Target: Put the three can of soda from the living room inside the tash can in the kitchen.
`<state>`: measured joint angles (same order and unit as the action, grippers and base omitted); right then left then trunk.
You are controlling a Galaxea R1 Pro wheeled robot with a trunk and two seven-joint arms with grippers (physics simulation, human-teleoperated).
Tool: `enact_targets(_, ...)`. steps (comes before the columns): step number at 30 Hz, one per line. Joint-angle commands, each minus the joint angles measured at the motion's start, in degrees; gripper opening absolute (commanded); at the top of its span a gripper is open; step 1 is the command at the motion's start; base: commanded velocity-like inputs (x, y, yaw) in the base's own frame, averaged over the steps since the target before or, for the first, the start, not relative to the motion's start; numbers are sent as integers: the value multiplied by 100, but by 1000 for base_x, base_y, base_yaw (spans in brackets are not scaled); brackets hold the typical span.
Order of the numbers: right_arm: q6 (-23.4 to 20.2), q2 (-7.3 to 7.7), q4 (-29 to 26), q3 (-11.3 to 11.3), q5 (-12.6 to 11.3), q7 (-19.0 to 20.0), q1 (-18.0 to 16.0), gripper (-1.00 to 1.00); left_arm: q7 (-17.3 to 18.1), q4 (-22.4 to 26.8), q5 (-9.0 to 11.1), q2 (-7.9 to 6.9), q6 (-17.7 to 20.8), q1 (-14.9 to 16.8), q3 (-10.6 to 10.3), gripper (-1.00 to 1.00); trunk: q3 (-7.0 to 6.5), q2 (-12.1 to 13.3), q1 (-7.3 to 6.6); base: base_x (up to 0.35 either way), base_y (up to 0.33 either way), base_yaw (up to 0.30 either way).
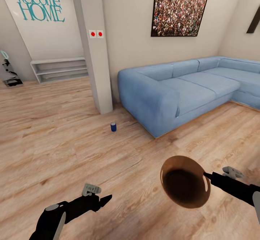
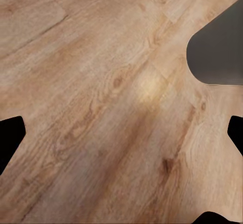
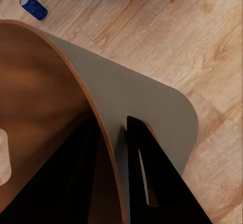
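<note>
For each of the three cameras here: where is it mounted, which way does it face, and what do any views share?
Head view: on the head, facing forward and down at the sofa and blue can; left gripper and right arm show.
Left wrist view: near the left gripper, facing the wood floor; dark fingertips at the edges.
Right wrist view: near the right gripper, which clamps the bin wall.
Shared: blue can and bin appear in head and right wrist views.
</note>
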<state>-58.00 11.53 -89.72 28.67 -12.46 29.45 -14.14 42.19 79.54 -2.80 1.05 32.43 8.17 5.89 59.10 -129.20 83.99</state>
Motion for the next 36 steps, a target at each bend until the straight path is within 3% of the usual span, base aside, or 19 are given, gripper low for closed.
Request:
enact_targets(1, -36, 1, -3, -1, -178, 8, -5, -100, 0, 0, 0, 0, 0, 0, 0, 100, -1, 0, 0, 341, 103, 0)
enact_targets(36, -36, 0, -2, -1, -178, 8, -1, -100, 0, 0, 0, -9, 0, 0, 0, 100, -1, 0, 0, 339, 121, 0)
